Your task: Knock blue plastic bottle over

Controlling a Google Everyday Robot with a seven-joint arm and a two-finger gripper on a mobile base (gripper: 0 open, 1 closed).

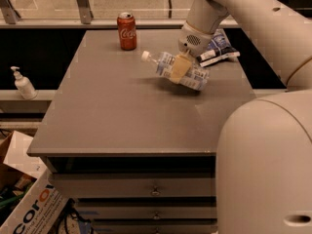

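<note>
The blue plastic bottle is clear with a white cap and a blue-and-white label. It lies almost on its side over the right rear part of the grey table, cap pointing left and slightly up. My gripper reaches down from the upper right and is opening around the bottle's middle. One beige finger crosses in front of the bottle and the other is hidden behind it. A shadow lies on the table right under the bottle. I cannot tell whether the bottle touches the table.
A red soda can stands upright at the table's rear left. A blue-and-white packet lies at the rear right, behind the gripper. A white pump bottle stands on a ledge to the left. A cardboard box sits on the floor. My arm fills the right side.
</note>
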